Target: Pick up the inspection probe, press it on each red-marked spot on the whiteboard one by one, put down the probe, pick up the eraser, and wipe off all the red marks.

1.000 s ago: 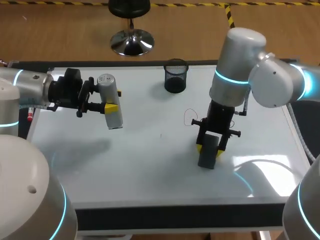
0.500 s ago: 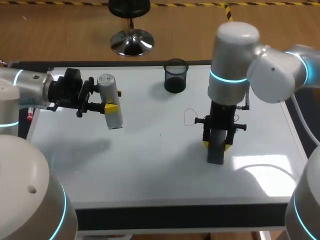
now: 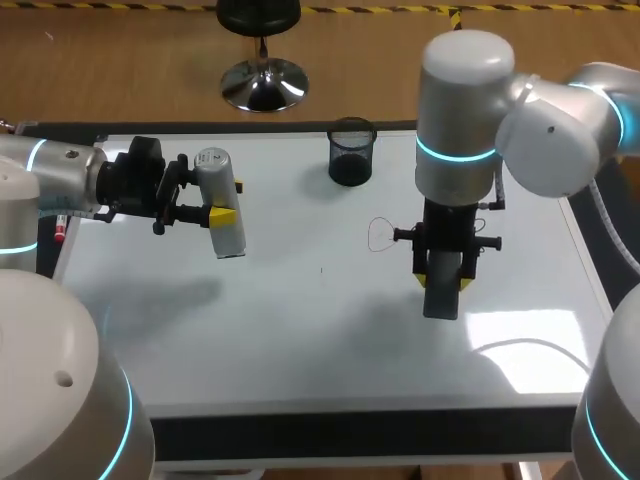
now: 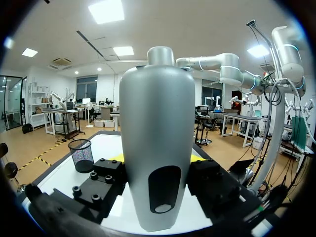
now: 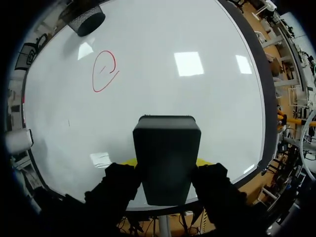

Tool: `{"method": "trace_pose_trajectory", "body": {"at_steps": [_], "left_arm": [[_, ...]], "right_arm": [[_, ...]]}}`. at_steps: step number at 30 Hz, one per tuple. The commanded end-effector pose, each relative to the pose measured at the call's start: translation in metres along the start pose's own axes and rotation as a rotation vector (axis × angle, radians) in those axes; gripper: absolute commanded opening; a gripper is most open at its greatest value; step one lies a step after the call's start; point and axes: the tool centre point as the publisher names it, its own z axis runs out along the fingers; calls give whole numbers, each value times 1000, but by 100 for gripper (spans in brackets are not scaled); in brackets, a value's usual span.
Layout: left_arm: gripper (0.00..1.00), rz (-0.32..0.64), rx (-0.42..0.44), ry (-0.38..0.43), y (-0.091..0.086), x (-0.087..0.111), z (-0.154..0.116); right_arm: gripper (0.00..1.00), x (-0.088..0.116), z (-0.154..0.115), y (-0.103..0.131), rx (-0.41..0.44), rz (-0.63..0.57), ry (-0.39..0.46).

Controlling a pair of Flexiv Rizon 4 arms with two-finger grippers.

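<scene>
Currently clamping a dark grey rectangular eraser block [image 5: 167,165] in right gripper [image 3: 441,282], over white whiteboard [image 3: 300,330] near red looped mark [image 5: 104,71]; gripping silver-grey bottle-shaped probe [image 4: 157,133] in left gripper [image 3: 215,213], over board's left part.

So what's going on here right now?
The left gripper is shut on the grey inspection probe, held over the left side of the whiteboard. The right gripper is shut on the dark eraser, pointing down close to a red loop that is not yet wiped off.
</scene>
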Motion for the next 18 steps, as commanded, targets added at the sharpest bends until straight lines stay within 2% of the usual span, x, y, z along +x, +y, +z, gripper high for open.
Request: {"method": "trace_pose_trajectory", "body": {"at_steps": [1, 15, 18], "left_arm": [[0, 2, 0, 1, -1, 0, -1], [0, 2, 0, 1, -1, 0, -1], [0, 2, 0, 1, -1, 0, -1]], "right_arm": [[0, -2, -1, -1, -2, -1, 4], [0, -2, -1, -1, -2, -1, 4], [0, -9, -4, 3, -16, -16, 30]]}}
